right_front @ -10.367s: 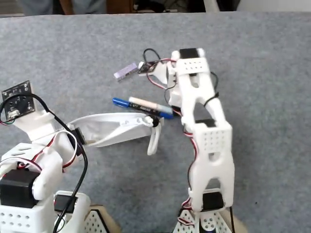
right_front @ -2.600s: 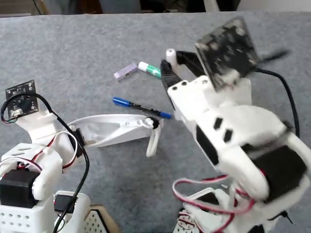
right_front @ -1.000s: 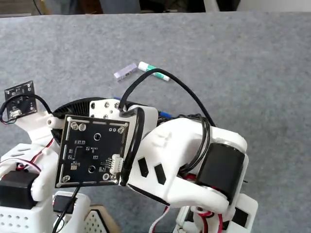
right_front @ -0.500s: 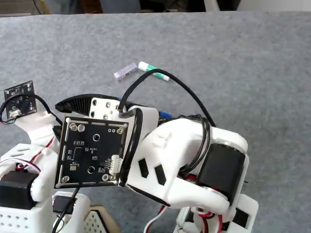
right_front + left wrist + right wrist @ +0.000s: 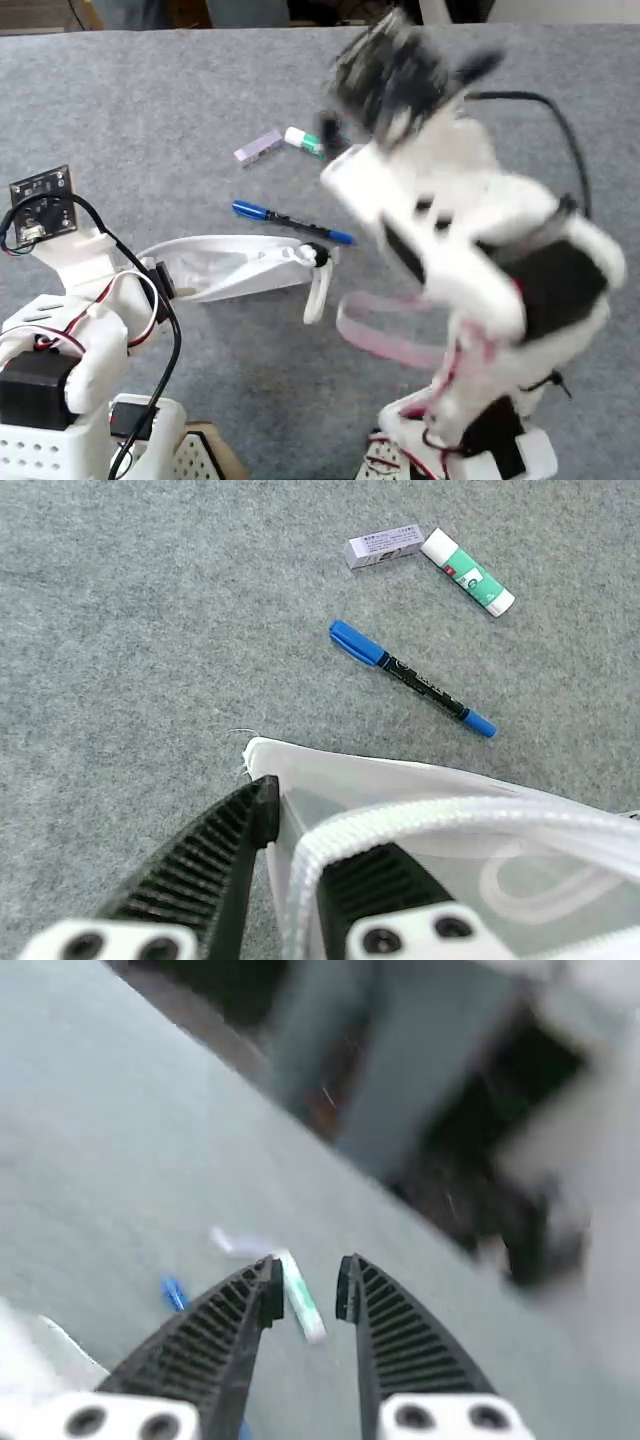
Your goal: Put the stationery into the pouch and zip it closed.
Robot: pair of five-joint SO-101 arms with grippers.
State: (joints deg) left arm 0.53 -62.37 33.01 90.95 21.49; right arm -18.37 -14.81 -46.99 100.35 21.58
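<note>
The right claw [image 5: 308, 1264] is empty, jaws spread, and aimed across the tabletop [image 5: 120, 1180] at the green-and-white glue stick [image 5: 300, 1305]. Half a second ago this arm was bent low over the pouch [image 5: 230, 265], covering it in the high view. It has since swung up and away toward the far items, fast enough to smear. The white marker that lay beside the blue pen [image 5: 290, 222] ten seconds ago is gone from the tabletop. It has most likely been dropped inside, though I cannot make it out within the pouch.

The left claw [image 5: 290, 825] has not moved. It stays clamped on the pouch's rim, holding the mouth open toward the other arm.

Still out on the tabletop are the blue pen, just beyond the pouch, and farther off the glue stick, just beside a small lilac block [image 5: 258, 147]. By that reckoning one item is in, three remain, and the zip is not yet closed. The glue stick looks like the next pick.
</note>
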